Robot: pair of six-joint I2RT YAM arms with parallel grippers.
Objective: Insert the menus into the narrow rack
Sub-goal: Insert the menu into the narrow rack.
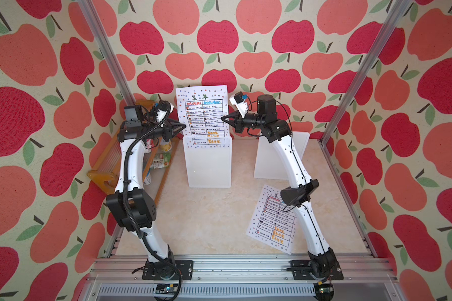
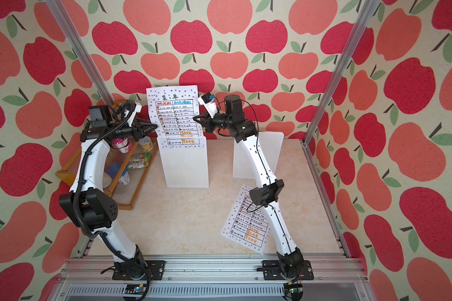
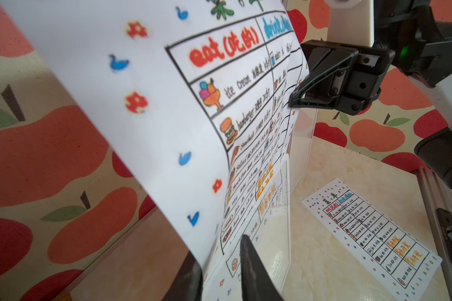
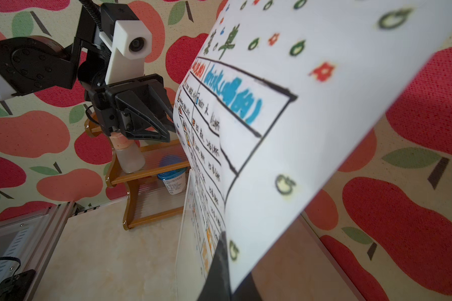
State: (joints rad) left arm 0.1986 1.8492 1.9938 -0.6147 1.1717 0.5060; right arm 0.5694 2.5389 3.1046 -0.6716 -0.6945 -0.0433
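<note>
**Both top views.** Two white-and-black robot arms rise from mounts at the near edge of a pale marble desk [image 1: 206,221], inside a booth papered with red apples. The left arm [image 1: 131,166] and right arm [image 1: 287,156] each bend at the elbow and lean toward the back wall. Their wrists turn inward, so the claws point level at each other.

Between them an upright menu [image 1: 204,112] stands with its foot inside the narrow rack [image 1: 209,166], a frosted white holder. Most of the sheet rises above the rack. The left claw [image 1: 184,127] meets the sheet's left edge and the right claw [image 1: 222,118] meets its right edge.

A second menu [image 2: 243,229] lies flat on the desk, partly under the right arm's elbow. A wider white rack [image 1: 264,161] stands behind that arm. A wooden shelf [image 1: 102,172] holding cups stands at the left.

**Left wrist view.** The upright menu [image 3: 141,104] bows across the frame. One dark finger [image 3: 248,263] of the left claw lies in front of the sheet's edge and the other lies behind it. They do not pinch the paper. At the far edge, the right claw [image 3: 291,103] has its tips pressed together on the paper.

**Right wrist view.** The sheet runs down to a finger [image 4: 219,265] of the right claw, which is clamped on its edge. The left claw [image 4: 167,133] sits at the opposite edge.
</note>
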